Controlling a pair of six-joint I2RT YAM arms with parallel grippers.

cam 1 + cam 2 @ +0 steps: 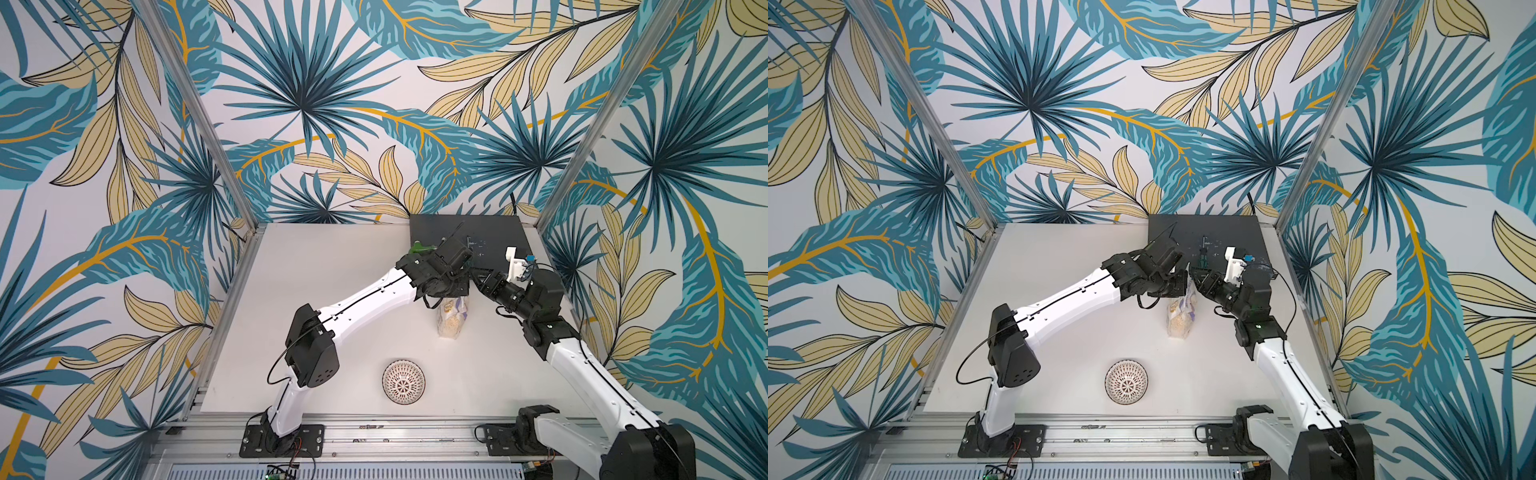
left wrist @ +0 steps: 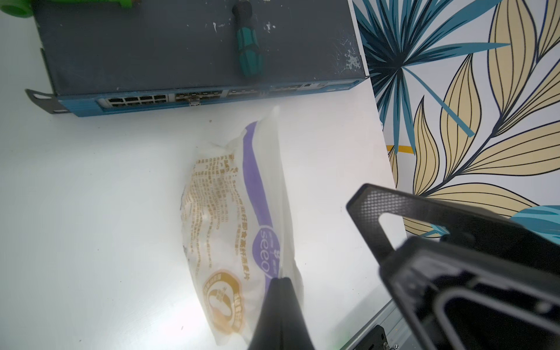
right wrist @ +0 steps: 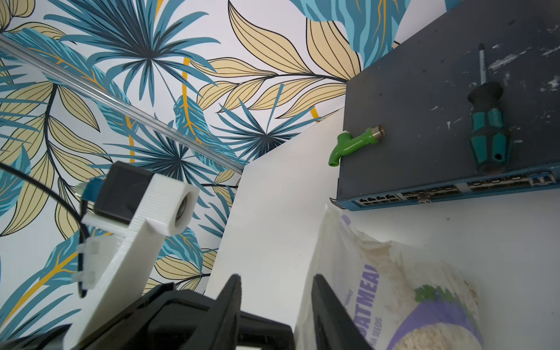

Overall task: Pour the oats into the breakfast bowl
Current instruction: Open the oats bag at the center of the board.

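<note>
Oats [image 1: 450, 327] low in upright pouch [image 1: 455, 308], top in clenched left gripper [image 2: 281, 280]; right gripper [image 3: 277, 281] released; breakfast bowl [image 1: 403, 381] apart.

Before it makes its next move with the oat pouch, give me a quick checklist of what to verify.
1. Hold of the left gripper on the pouch: ok, shut on its top edge.
2. Hold of the right gripper on the pouch: not ok, jaws apart beside its edge.
3. Top of the pouch opened: cannot tell.
4. State of the bowl: ok, upright and empty.
5. Place of the pouch over the bowl: not ok, it stands on the table, apart from the bowl.
</note>
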